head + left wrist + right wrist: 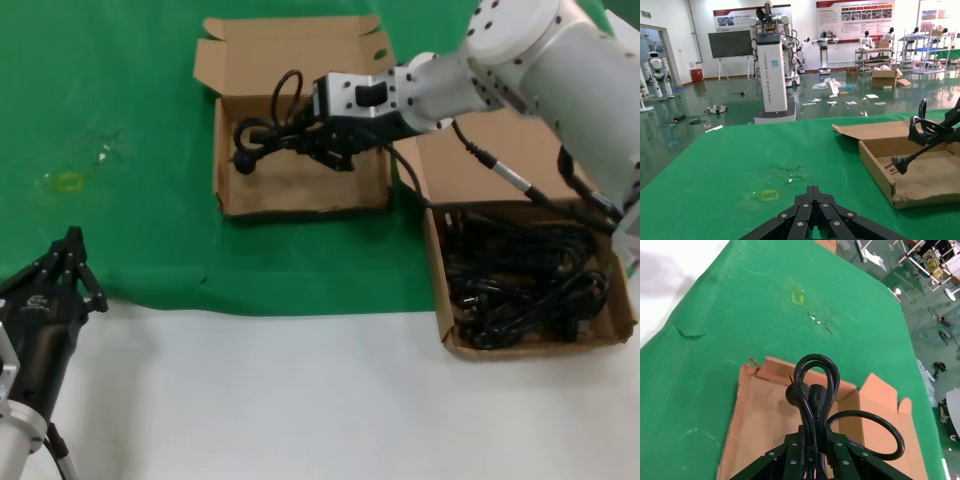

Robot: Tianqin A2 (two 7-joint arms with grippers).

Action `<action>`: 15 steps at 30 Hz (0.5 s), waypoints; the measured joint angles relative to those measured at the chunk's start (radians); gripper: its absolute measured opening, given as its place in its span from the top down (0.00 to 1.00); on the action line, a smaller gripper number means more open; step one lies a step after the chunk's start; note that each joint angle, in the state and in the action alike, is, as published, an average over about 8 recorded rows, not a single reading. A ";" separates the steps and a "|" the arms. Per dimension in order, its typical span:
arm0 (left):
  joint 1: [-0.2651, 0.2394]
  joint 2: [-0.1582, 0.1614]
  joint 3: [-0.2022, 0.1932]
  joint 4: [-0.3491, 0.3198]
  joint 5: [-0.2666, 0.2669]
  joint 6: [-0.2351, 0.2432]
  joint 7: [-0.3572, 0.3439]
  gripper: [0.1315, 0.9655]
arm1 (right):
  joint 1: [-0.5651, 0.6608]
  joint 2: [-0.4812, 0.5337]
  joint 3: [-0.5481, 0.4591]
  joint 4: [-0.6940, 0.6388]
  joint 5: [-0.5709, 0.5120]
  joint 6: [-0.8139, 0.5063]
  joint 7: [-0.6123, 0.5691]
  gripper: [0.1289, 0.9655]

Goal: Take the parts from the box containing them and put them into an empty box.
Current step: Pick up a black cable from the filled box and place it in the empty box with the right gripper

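Observation:
My right gripper (pixel 322 138) is shut on a black coiled power cable (pixel 268 128) and holds it well above the floor of the smaller empty box (pixel 300 185) at the back middle. The plug end (pixel 244 158) points toward that box's left wall. In the right wrist view the cable (pixel 816 390) loops out past the gripper (pixel 816 437) over the box floor (pixel 760 425). In the left wrist view the cable (pixel 927 134) hangs over the same box (pixel 925 175). The larger box (pixel 600 335) at the right holds several more black cables (pixel 525 280). My left gripper (pixel 68 262) is shut and empty at the near left.
A green cloth (pixel 110 120) covers the far part of the table; the near part is white (pixel 300 400). A small yellow mark (pixel 68 181) lies on the cloth at the left. The smaller box's lid (pixel 290 50) stands open at the back.

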 joint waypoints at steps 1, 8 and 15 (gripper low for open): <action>0.000 0.000 0.000 0.000 0.000 0.000 0.000 0.99 | -0.003 0.000 -0.004 0.004 0.004 0.004 0.000 0.90; 0.000 0.000 0.000 0.000 0.000 0.000 0.000 0.99 | -0.019 0.000 -0.019 0.017 0.014 0.027 -0.002 0.90; 0.000 0.000 0.000 0.000 0.000 0.000 0.000 0.99 | -0.027 0.000 -0.022 0.011 0.012 0.056 -0.012 0.90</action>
